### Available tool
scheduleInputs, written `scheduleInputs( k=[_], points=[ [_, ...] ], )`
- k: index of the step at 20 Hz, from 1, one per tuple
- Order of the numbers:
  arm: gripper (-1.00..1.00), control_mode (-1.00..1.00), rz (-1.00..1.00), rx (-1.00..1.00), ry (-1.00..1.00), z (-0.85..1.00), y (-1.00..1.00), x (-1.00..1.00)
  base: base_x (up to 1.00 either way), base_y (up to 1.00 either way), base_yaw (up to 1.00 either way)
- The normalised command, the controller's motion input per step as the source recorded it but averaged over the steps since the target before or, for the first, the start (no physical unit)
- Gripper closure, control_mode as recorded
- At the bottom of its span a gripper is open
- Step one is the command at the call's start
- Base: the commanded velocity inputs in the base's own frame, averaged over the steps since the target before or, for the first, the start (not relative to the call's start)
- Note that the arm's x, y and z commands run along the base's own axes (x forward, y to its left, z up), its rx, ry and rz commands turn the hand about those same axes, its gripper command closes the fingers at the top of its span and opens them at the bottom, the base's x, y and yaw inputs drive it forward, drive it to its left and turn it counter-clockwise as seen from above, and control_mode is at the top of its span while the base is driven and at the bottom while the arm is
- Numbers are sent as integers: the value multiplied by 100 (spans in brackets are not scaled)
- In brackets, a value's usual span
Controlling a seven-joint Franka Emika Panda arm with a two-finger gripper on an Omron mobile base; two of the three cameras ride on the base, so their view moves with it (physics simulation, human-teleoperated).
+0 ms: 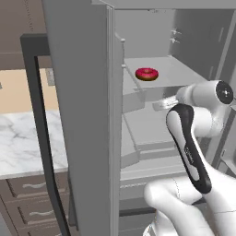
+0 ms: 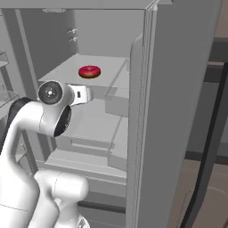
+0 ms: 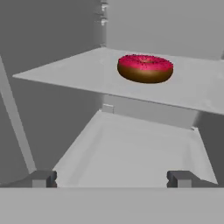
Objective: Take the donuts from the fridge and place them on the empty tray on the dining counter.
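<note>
Grey fridge (image 1: pixel 83 115) standing open with its pale shelves showing, white arm (image 2: pixel 26 133) reaching inside, gripper (image 3: pixel 111 178) below the upper shelf (image 3: pixel 78 78) with fingers spread wide and holding nothing, pink-iced donut (image 3: pixel 145 68) lying on that shelf above and beyond the fingertips

Donut (image 3: pixel 145 68) on a shelf (image 3: pixel 78 78) inside the fridge (image 1: pixel 138 37), tool (image 3: pixel 111 178) before and below it, apart

One donut (image 3: pixel 145 68), one fridge (image 1: pixel 152 115).
One gripper (image 3: pixel 112 178) with two fingertips (image 3: pixel 43 178); a single shelf (image 3: pixel 78 76) held the donut; two doors (image 1: pixel 83 120) stood open.
</note>
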Motion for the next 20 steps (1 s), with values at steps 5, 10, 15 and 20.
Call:
scheduleInputs(
  k=[5, 10, 15, 20],
  points=[
    [-100, -100, -2, -4, 36, 62, 0, 12, 0, 0, 0],
    [-100, -100, 0, -2, 7, 14, 1, 25, 0, 0, 0],
    [-100, -100, 0, -6, -7, -1, 17, 29, 0, 0, 0],
    [-100, -100, 0, -3, -15, -6, 22, 42, 0, 0, 0]
  ],
)
